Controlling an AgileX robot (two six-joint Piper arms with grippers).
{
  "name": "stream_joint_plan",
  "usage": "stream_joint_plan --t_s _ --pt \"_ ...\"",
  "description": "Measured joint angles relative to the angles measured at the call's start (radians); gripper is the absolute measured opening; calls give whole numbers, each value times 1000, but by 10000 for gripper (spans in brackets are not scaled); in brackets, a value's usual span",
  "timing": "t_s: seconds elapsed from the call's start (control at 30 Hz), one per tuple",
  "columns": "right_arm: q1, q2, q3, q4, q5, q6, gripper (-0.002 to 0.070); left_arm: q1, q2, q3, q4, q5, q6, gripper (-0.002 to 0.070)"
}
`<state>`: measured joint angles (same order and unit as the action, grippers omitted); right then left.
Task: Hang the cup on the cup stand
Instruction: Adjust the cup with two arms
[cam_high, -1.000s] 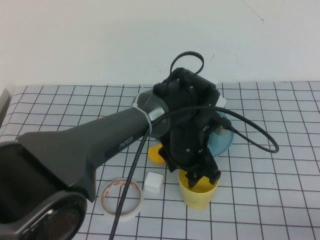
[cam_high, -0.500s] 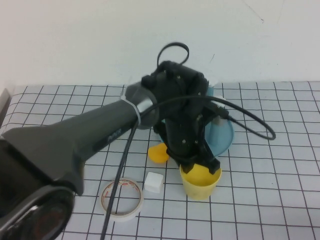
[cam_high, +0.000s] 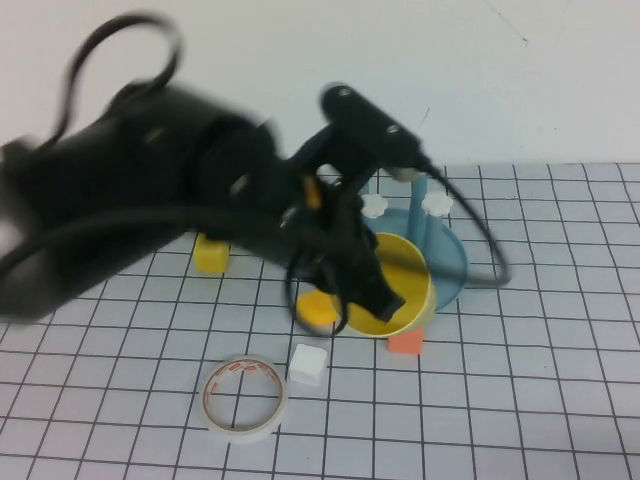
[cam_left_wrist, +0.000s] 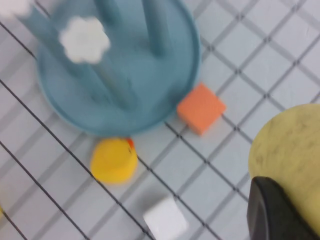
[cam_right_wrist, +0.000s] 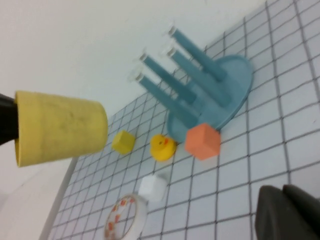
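One cup, a pale-yellow tumbler, was held clear of the gridded table by the left gripper, whose fingers were clamped on its rim; the cup was tipped on its side with its mouth turned toward the camera in the high view. The cup was placed just at 7 o'clock of the cup stand, overlapping the blue dish's near edge in that view. White flower-shaped caps were seen on the upright blue posts. An orange cube was seen at 6 o'clock of the stand, just beside the dish. A yellow rubber duck was seen at 8 o'clock of the stand, partly hidden by the arm. A white cube and a tape roll were laid farther toward 7 o'clock. A small yellow cube was set well apart at 9 o'clock. The right gripper was seen only in the right wrist view, low over the table at about 5 o'clock of the stand; its fingers were pressed together.
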<state>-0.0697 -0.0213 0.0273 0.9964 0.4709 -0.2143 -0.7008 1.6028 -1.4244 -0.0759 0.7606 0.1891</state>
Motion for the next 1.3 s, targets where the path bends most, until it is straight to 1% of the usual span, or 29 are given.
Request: stream_joint_plan --t_s 0.17,0.3,0.43,0.57,0.67,0.73,0.87,0.9,0.97,1.03,1.1,1.2,1.27,1.3 --pt "0 0 0 86 60 0 -1 0 -202 328 -2 -406 7 6" --pt "0 0 0 203 64 -1 -1 0 -283 515 1 -705 9 6" --pt "0 0 0 324 89 -5 -1 0 -305 616 29 -972 13 6" --pt "0 0 0 462 124 -19 -1 0 -306 642 43 -1220 78 5" --pt "0 0 0 577 146 -50 -1 0 -307 642 45 -1363 143 6" --pt "0 0 0 640 159 -71 -1 0 -308 642 47 -1426 176 5" --pt "0 57 0 685 206 -131 1 0 -310 642 47 -1487 199 6" --pt "0 87 -5 685 216 -152 11 0 -310 642 49 -1489 199 6" --pt "0 153 -45 685 228 -209 57 0 -310 642 55 -1493 183 6" --pt "0 232 -110 685 233 -276 143 0 -310 642 59 -1495 160 5" --pt "0 340 -198 685 236 -348 286 0 -310 642 68 -1497 141 5" --pt "0 544 -326 687 270 -393 501 0 -310 642 90 -1504 124 5" --pt "0 682 -418 689 337 -402 588 0 -310 642 110 -1504 116 5" --pt "0 760 -466 689 383 -404 615 0 -310 642 121 -1504 110 5"
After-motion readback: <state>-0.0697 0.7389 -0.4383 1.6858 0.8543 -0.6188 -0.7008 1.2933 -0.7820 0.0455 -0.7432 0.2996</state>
